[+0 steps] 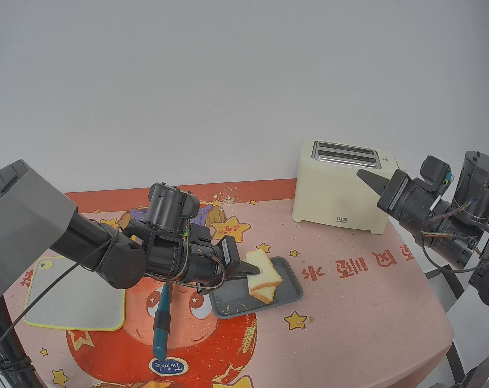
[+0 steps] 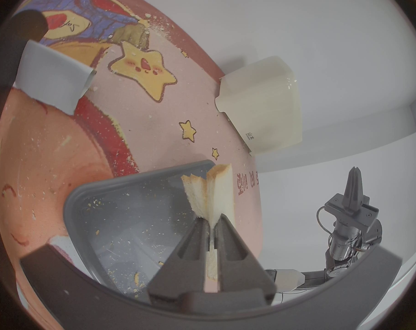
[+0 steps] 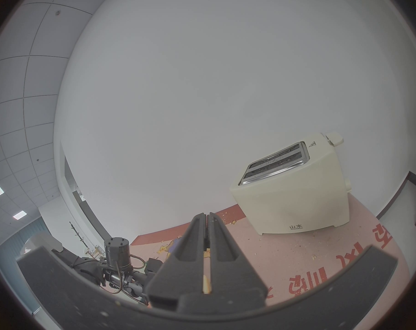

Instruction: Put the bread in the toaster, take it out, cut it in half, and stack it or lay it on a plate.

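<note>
Bread: pale square slice of white bread with a tan crust (image 1: 266,276), held nearly flat over the right-middle part of the flat grey rectangular tray (image 1: 228,300), lower edge on or just above it. A second piece sits under it.

Handling, my read: very light, soft, compressible, crumbly (crumbs all over the tray and the pink cartoon-print worktop (image 1: 363,308)). It'll fold or tear under a hard squeeze. Best hold is near the crust edge, where it's stiffest, with low force. Lay it flat on the other piece on the tray.

Left claw (image 1: 252,268): arm low and nearly horizontal across the worktop, pointing toward 3 o'clock. Jaws pinching the slice by one edge, bread showing in the thin gap between them.

Right claw (image 1: 363,176): held up in the air just at 3 o'clock of the cream two-slot toaster (image 1: 339,200), tip aimed at its top. Jaws pressed together, nothing in them.

Toaster sits at 2 o'clock from the tray, slots empty. White cutting board with a yellow-green rim (image 1: 75,295) at 9 o'clock, teal stick-shaped tool (image 1: 162,319) at 7 o'clock.
</note>
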`<state>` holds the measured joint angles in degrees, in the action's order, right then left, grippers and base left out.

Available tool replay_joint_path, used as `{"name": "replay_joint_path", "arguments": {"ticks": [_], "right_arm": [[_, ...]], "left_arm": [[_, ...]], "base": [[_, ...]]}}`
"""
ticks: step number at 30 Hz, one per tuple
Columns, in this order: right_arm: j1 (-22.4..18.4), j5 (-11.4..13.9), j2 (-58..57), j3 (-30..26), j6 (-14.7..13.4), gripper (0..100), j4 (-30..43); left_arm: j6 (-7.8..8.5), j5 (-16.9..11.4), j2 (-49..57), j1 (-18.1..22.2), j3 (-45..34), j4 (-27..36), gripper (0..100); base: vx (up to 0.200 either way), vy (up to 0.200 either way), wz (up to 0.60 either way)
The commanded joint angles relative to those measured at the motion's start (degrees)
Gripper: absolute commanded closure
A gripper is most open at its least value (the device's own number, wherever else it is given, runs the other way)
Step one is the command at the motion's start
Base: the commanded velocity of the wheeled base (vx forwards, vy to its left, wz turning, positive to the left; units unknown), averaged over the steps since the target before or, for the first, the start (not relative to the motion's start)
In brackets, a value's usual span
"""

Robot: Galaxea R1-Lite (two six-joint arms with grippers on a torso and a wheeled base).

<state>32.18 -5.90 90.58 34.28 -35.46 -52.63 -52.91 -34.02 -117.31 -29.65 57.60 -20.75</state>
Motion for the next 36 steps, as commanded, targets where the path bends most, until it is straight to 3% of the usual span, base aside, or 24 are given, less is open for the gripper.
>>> {"name": "replay_joint_path", "arguments": {"ticks": [1, 4, 5, 9, 18, 24, 29, 30, 36], "right_arm": [[0.2, -0.1, -0.1, 0.0, 0.0, 100, 0.0], [0.0, 0.0, -0.3, 0.1, 0.0, 100, 0.0], [0.0, 0.0, -0.3, 0.0, 0.0, 100, 0.0], [-0.2, 0.0, -0.3, 0.0, 0.0, 100, 0.0], [-0.5, -0.1, -0.4, 0.0, 0.0, 100, 0.0], [-0.9, -0.1, 0.0, 0.0, 0.1, 100, 0.1], [-1.3, -0.1, 0.0, 0.0, 0.6, 100, 0.2], [-1.9, -0.1, 0.2, -0.2, 1.4, 100, 0.2], [-2.4, -0.3, 0.7, -1.1, 3.2, 100, 0.1]], "left_arm": [[0.0, 0.0, 0.0, -0.1, -0.1, 0.0, 100], [-0.09, 0.1, -0.1, -0.1, -0.2, 0.1, 100], [-0.09, 0.7, -0.2, -0.2, -0.4, 0.1, 0], [-0.09, 2.7, -0.9, -0.3, -0.3, -0.4, 0], [-0.62, 2.8, 0.0, -0.4, -2.1, -0.2, 0], [-0.09, 2.9, 4.6, -0.5, -6.1, -0.4, 0], [0.0, 3.2, 13.3, -0.1, -10.9, -0.5, 0], [-0.53, 3.2, 20.5, 0.3, -13.1, -0.4, 0], [-0.44, 3.3, 36.3, 0.4, -18.1, -0.3, 0]], "base": [[0.0, 0.0, 0.0], [0.0, 0.0, 0.0], [0.0, 0.0, 0.0], [0.0, 0.0, 0.0], [0.0, 0.0, 0.0], [0.0, 0.0, 0.0], [0.0, 0.0, 0.0], [0.0, 0.0, 0.0], [0.0, 0.0, 0.0]]}}
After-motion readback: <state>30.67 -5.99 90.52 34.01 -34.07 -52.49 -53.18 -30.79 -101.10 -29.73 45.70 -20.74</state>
